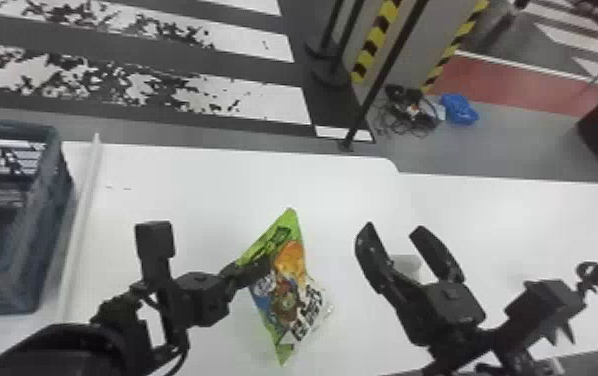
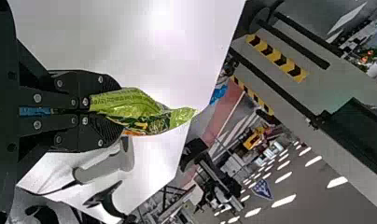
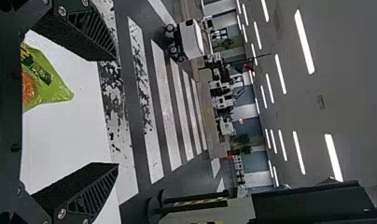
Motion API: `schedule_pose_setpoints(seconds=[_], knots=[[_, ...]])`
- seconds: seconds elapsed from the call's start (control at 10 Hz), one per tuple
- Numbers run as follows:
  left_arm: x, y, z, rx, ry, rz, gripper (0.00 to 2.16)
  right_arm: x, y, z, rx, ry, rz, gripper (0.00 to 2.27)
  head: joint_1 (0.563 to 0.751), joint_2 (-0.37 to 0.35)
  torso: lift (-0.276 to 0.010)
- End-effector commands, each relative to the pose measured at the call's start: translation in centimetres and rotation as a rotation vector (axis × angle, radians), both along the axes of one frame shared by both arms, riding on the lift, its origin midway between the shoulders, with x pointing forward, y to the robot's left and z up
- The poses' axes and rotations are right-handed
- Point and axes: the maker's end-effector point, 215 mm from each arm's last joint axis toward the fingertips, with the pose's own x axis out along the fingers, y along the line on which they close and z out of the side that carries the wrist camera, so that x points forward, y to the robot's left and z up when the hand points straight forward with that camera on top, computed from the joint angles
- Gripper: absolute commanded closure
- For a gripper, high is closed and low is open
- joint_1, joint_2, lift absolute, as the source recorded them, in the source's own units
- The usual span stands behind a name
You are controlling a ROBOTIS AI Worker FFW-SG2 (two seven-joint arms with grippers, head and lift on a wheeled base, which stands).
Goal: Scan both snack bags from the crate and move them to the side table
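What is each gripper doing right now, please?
Left gripper: closed on the green snack bag, gripping it by its edge.
Right gripper: open, nothing between its fingers.

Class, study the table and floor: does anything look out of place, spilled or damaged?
On the grey floor beyond the white table, a tangle of black cables lies beside a crumpled blue object, which looks untidy. The white floor stripes are badly worn, but no spill stands out.

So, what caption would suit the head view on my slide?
Left gripper pinching a green snack bag, right gripper open nearby, crate off to the left.
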Motion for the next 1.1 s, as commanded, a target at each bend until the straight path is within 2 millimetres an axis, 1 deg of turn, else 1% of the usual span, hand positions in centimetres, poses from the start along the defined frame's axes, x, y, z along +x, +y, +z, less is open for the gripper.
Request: schedule_pose_setpoints(seconds=[0.0,0.2,0.5,0.6,0.7,0.8,0.9,1.0], knots=[[0.1,-0.3,-1.4,0.021,0.009,-0.012,2.00,0.0,-0.1,0.0,0.001,0.000,-0.002,0.12,0.695,-0.350,-0.029],[1.0,0.0,-2.9,0.053,-0.012,-0.004,2.00,0.0,-0.1,0.1,-0.001,-0.001,-0.002,0.12,0.695,-0.350,-0.029],[2.6,0.3,-3.3,0.108,-0.066,0.010,1.99,0.2,-0.1,0.2,0.003,-0.004,-0.003,0.12,0.695,-0.350,-0.029],[3.1,0.5,-4.0,0.139,-0.074,0.012,1.97,0.2,-0.1,0.4,0.005,-0.009,-0.004,0.12,0.695,-0.350,-0.029],[3.5,0.7,-4.3,0.149,-0.102,0.027,1.70,0.3,-0.3,0.4,0.007,-0.010,-0.006,0.12,0.695,-0.350,-0.029],[4.0,0.4,-3.9,0.162,-0.147,0.034,0.65,0.4,-0.6,0.6,0.003,-0.015,-0.010,0.12,0.695,-0.350,-0.029],[4.0,0.3,-4.0,0.188,-0.162,0.024,0.00,0.5,-0.7,0.5,0.005,-0.014,-0.011,0.12,0.695,-0.350,-0.029],[4.3,0.4,-3.9,0.198,-0.175,0.022,0.00,0.6,-0.7,0.5,0.005,-0.016,-0.012,0.12,0.695,-0.350,-0.029]])
